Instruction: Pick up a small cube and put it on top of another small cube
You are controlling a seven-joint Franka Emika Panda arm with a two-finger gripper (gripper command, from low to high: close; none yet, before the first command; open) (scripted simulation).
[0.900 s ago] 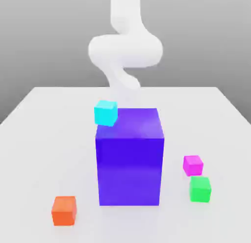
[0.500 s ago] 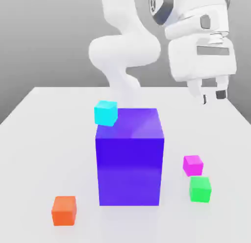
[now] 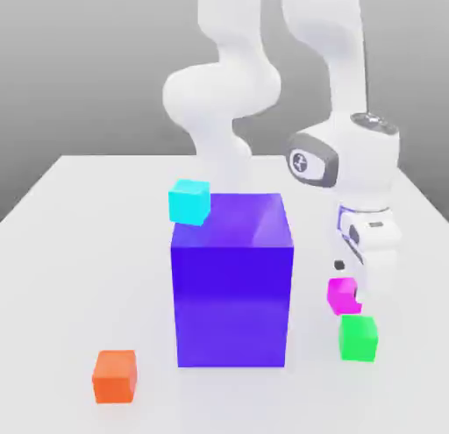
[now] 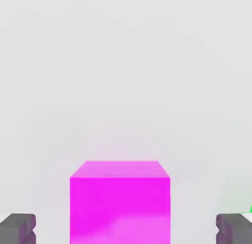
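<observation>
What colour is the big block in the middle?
The big block is deep blue-violet, best seen in the exterior view.

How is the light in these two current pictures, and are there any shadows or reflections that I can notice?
Exterior view: bright, even light, a paler sheen on top of the blue block, a faint bluish tint on the white table before it; background shading from light to darker grey. Hand view: pale surface, soft pinkish tint beside the magenta cube, no hard-edged shadow.

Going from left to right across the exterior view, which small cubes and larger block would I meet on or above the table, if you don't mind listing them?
Small orange cube, small cyan cube, large blue block, small magenta cube, small green cube.
</observation>
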